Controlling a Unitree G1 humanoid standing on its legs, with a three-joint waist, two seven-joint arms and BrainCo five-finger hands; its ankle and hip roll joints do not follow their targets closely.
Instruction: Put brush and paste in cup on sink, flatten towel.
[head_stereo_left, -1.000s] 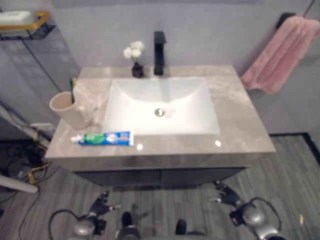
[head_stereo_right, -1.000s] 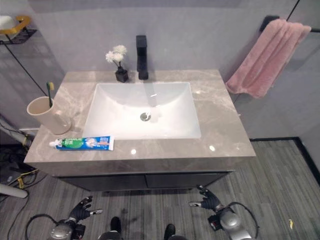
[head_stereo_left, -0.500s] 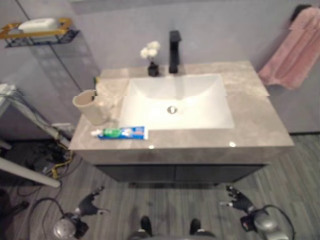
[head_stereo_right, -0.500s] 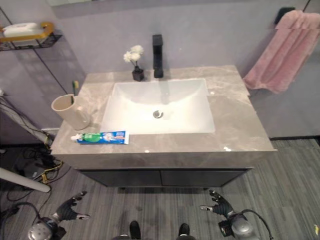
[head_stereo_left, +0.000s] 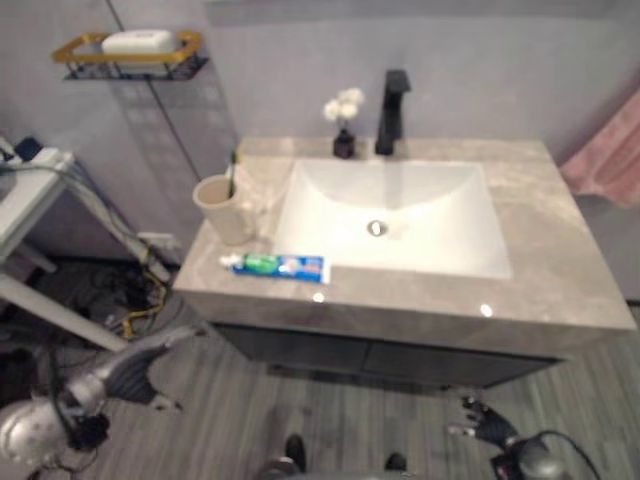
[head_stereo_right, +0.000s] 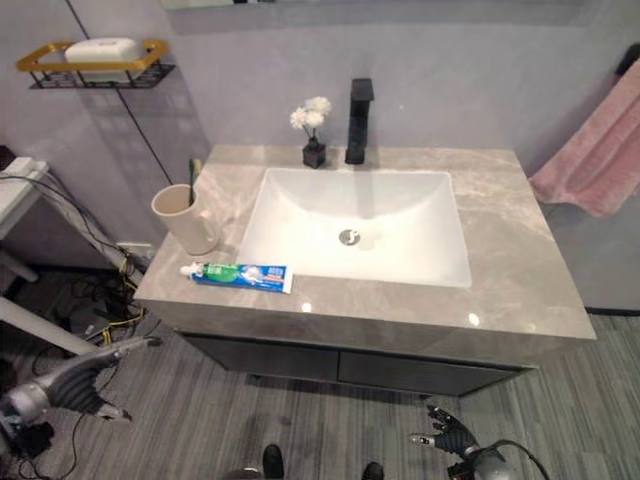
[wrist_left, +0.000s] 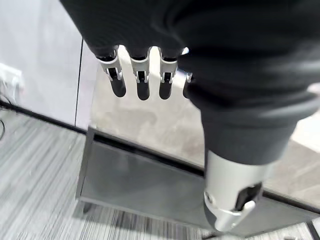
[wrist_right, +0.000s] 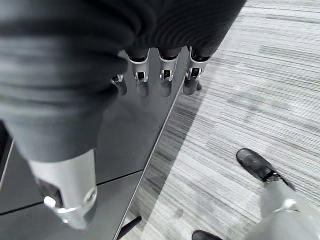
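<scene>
A beige cup (head_stereo_right: 188, 218) stands on the grey counter (head_stereo_right: 520, 290) to the left of the white basin, with a toothbrush (head_stereo_right: 194, 172) upright in it. A green and blue toothpaste tube (head_stereo_right: 238, 274) lies flat near the counter's front left edge. A pink towel (head_stereo_right: 600, 160) hangs bunched on the wall at the right. My left hand (head_stereo_right: 95, 375) is at the left, at about counter height, fingers (wrist_left: 142, 75) straight and holding nothing. Low in front of the cabinet, my right hand (head_stereo_right: 450, 438) is open with fingers (wrist_right: 165, 75) relaxed.
A black faucet (head_stereo_right: 358, 120) and a small vase of white flowers (head_stereo_right: 313, 125) stand behind the basin (head_stereo_right: 355, 225). A wall shelf with a soap bar (head_stereo_right: 95, 55) is at the upper left. A white stand with cables (head_stereo_right: 20, 180) sits left of the dark cabinet (head_stereo_right: 330, 365).
The camera has turned left, so sink and towel sit further right in the picture. My left arm has swung outward and up at the lower left. My right hand stays low.
</scene>
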